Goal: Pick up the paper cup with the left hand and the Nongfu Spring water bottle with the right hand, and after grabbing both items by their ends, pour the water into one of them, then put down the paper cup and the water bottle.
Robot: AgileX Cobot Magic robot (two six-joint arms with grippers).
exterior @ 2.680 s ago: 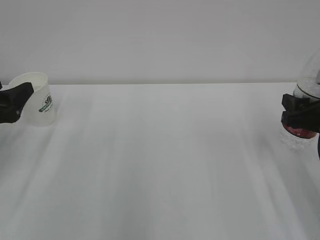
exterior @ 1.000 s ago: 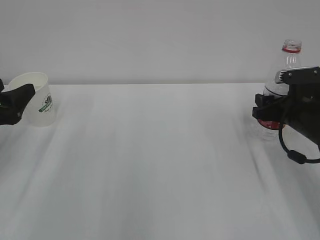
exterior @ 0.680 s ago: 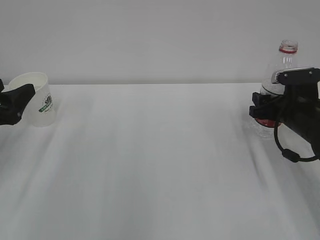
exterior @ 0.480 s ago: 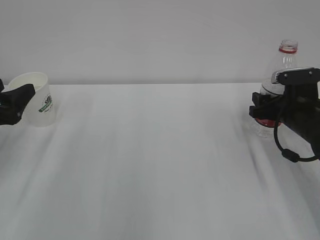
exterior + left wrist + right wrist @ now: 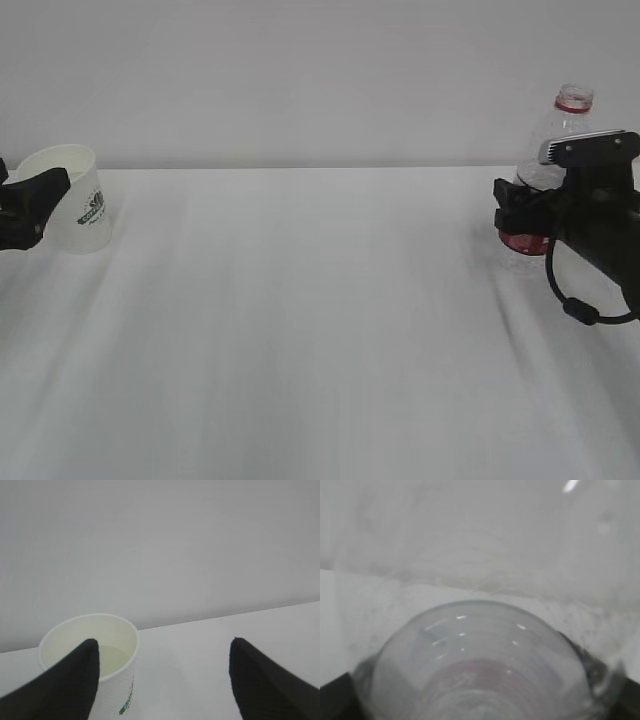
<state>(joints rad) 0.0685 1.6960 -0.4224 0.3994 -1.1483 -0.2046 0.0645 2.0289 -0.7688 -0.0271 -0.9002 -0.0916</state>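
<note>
Upright at the far left of the white bench, the paper cup stands with its green logo facing the exterior camera. The left hand sits beside it at rim height, and its black fingers stand wide apart: in the left wrist view one finger overlaps the cup's near wall while the other is well off to the right over bare bench, so the cup is not clamped. The bottom of the cup is out of sight.

Over at the far right, the Nongfu Spring water bottle stands upright on the bench, uncapped, its red neck ring at the top and its red label low on the body. The right hand reaches in from the right edge at the height of that label, a grey block on its upper side and a black cable looping below. Its fingers bracket the bottle around the label; whether they press on it or stand just clear cannot be told from the exterior view. The right wrist view is filled by the bottle's rounded clear shoulder seen very close and blurred, with dark finger edges at both lower corners.
</note>
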